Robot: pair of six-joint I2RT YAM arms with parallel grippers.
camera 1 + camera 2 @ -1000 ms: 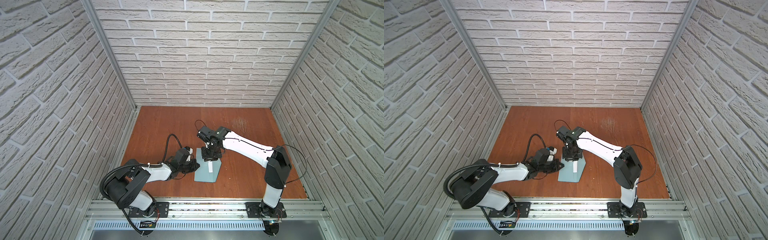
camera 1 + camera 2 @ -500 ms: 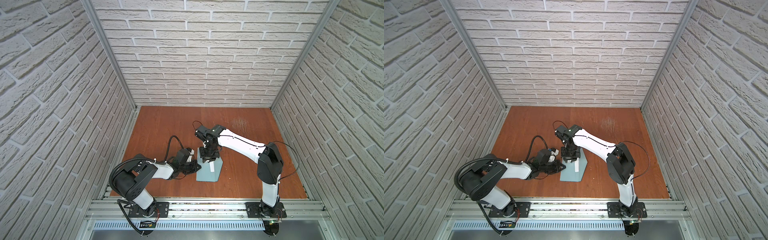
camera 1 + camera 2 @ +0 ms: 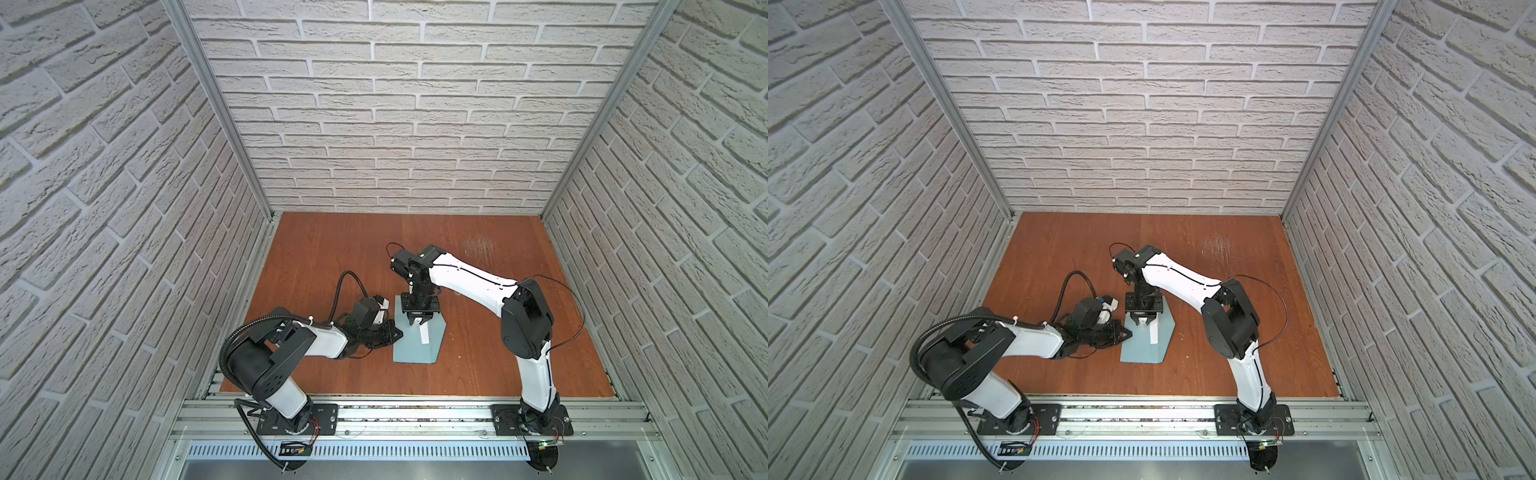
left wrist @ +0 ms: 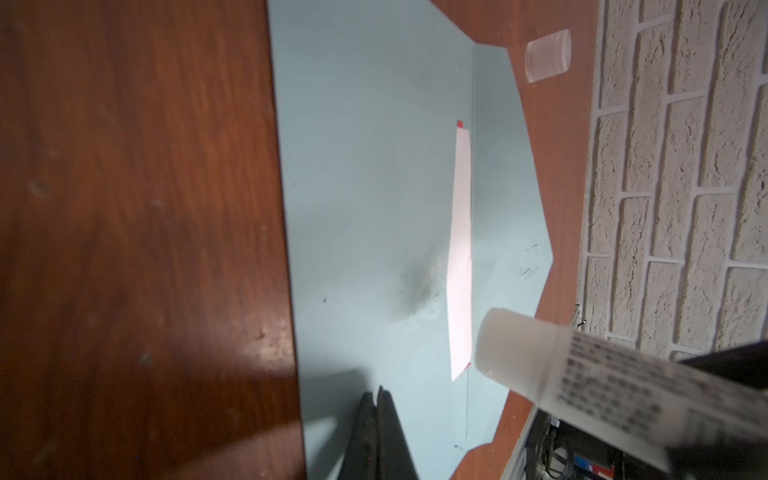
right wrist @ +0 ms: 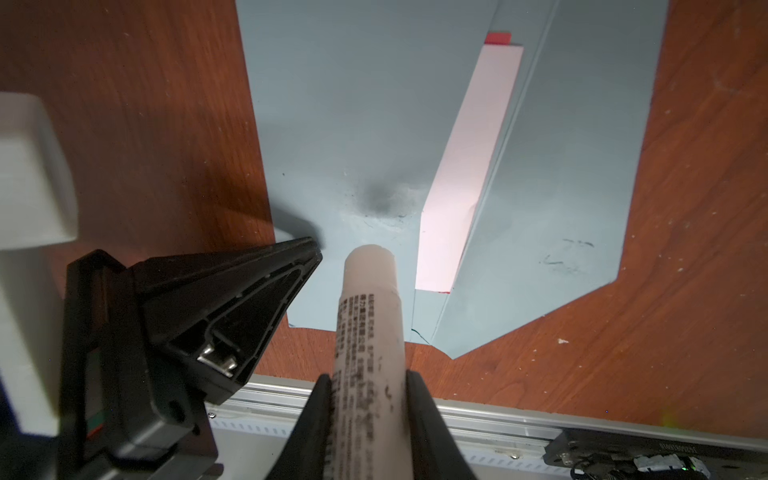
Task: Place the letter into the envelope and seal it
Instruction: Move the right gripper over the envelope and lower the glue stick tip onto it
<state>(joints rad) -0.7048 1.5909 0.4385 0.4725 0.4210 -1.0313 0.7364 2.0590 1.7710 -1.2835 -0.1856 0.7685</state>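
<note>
Letter [image 5: 465, 166]: we find it tucked inside the envelope [image 3: 415, 351], with only a pale pink strip and red corners showing at the mouth.

Envelope: it lies flat on the counter [image 3: 332, 249] with its flap open.

Right pincer [image 5: 368, 380]: we see it partly closed, gripping a white stick [image 5: 368, 311]. The stick's tip is by a dark smudge beside the letter; we cannot tell if it touches.

Left pincer [image 4: 378, 395]: it is fully closed and holds nothing, with its tips at the envelope's edge.

Clear cap [image 4: 547, 54]: it sits on the counter just beyond the flap.
</note>
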